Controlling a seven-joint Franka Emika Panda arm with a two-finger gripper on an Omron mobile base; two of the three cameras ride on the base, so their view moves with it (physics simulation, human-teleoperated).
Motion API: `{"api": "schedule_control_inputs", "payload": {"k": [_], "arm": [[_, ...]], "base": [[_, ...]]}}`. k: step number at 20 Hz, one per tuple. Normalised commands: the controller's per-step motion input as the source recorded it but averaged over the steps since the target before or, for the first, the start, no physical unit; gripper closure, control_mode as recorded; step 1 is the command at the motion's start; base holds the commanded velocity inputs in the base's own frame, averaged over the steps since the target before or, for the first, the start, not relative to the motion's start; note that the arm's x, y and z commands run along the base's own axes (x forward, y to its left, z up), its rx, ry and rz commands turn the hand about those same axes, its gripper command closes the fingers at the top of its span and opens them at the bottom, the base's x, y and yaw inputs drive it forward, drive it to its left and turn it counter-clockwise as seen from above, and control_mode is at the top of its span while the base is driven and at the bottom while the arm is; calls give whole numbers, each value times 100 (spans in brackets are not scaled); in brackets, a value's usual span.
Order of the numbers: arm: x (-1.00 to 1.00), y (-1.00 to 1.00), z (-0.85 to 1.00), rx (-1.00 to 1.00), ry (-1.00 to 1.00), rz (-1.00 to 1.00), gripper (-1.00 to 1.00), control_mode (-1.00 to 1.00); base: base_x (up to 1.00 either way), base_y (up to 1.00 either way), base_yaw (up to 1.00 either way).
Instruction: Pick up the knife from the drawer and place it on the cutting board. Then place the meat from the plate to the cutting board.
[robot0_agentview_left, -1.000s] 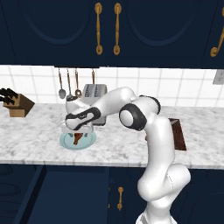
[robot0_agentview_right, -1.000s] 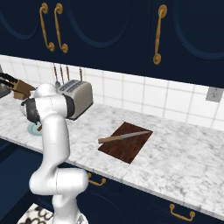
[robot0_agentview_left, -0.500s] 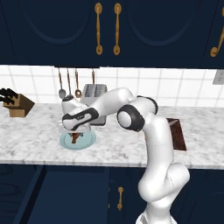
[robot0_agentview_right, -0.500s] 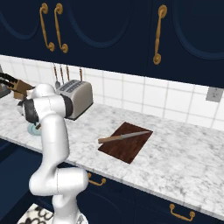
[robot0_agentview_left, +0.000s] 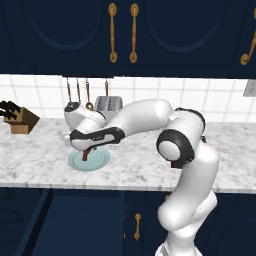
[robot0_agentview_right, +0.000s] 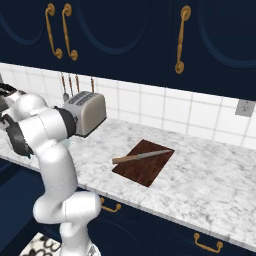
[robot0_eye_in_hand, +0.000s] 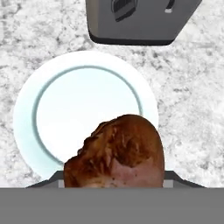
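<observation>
The end effector (robot0_agentview_left: 86, 151) hangs over the plate (robot0_agentview_left: 89, 161) on the marble tabletop (robot0_agentview_left: 40, 155) — apparently clamped on the meat (robot0_agentview_left: 86, 154) — knife block (robot0_agentview_left: 17, 120) far left.

Base views flank the counter (robot0_agentview_left: 45, 150); hand view looks down close.

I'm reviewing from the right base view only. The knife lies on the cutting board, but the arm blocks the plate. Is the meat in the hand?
Observer: Yes. In the left base view the hand is closed on the meat.
Operator: Where is it relative to the plate?
Observer: Directly above the plate; I cannot tell whether the meat is clear of it.
Operator: Anything close by?
Observer: The toaster stands just beyond the plate's rim, apart from it.
</observation>
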Motion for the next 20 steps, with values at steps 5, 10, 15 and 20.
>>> {"api": "schedule_control_inputs", "payload": {"k": [5, 10, 15, 20], "arm": [[-82, -98, 38, 0, -4, -19, 100, -100], [-60, -100, 3, 0, -2, -24, 100, -100], [-10, -100, 12, 5, -2, -20, 100, -100], [8, -100, 1, 16, 5, -18, 100, -100]], "base": [[0, 0, 0], [0, 0, 0], [0, 0, 0], [0, 0, 0]]}}
